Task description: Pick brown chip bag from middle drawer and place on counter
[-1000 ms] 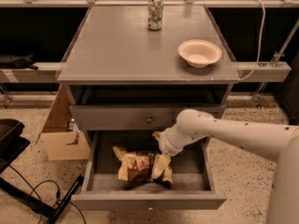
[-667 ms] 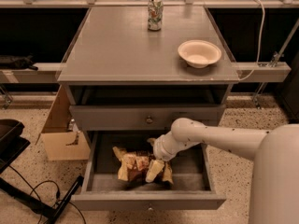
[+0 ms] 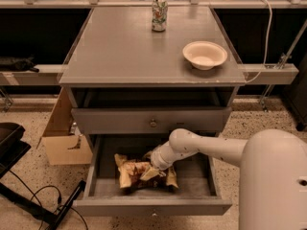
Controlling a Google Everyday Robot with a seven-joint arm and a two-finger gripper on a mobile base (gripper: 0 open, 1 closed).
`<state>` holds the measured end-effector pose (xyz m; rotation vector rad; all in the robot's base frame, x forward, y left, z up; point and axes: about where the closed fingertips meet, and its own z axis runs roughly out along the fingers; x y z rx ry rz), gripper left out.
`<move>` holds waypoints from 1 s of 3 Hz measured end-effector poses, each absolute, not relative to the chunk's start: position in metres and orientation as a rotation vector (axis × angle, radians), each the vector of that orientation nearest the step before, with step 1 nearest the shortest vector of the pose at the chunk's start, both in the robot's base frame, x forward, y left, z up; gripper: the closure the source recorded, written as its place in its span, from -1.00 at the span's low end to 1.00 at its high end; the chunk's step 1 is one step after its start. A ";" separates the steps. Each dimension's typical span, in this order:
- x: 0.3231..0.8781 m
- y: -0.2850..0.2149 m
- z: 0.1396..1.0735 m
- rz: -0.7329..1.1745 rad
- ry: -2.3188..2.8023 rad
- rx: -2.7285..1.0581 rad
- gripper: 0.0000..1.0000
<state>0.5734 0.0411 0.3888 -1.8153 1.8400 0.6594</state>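
Robot arm (image 3: 216,150) comes in from the bottom right corner, big, round and white. It goes left over the open middle drawer (image 3: 151,207), bends at a round joint, and then points down and to the left. At its tip the gripper (image 3: 153,169) is low inside the drawer, right on the brown chip bag (image 3: 134,174). The tip is tucked into the crinkly foil, so I cannot tell if the gripper is spread, closed, or pinching the bag.

The bag lies on the dark floor of the drawer, near the middle and a bit to the left. Just above the open drawer is a shut drawer front (image 3: 201,120) with a little round knob. The arm's joint sits just below that front.

On the counter (image 3: 124,47) a green-and-white soda can (image 3: 159,14) stands near the back edge. A pale bowl (image 3: 205,54) sits near the right side, well apart from the can. A cardboard box (image 3: 60,145) stands on the floor to the left of the cabinet.

A second ago the gripper was higher, over the right end of the bag. Now it has gone down and left, onto the bag. The big white part of the arm fills more of the corner than before. The bag, the can and the bowl are where they were.
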 end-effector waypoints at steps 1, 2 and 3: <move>0.566 0.046 0.410 0.614 1.824 -1.826 0.40; 0.528 0.060 0.467 0.547 1.792 -1.926 0.87; 0.460 0.069 0.520 0.549 1.791 -2.066 1.00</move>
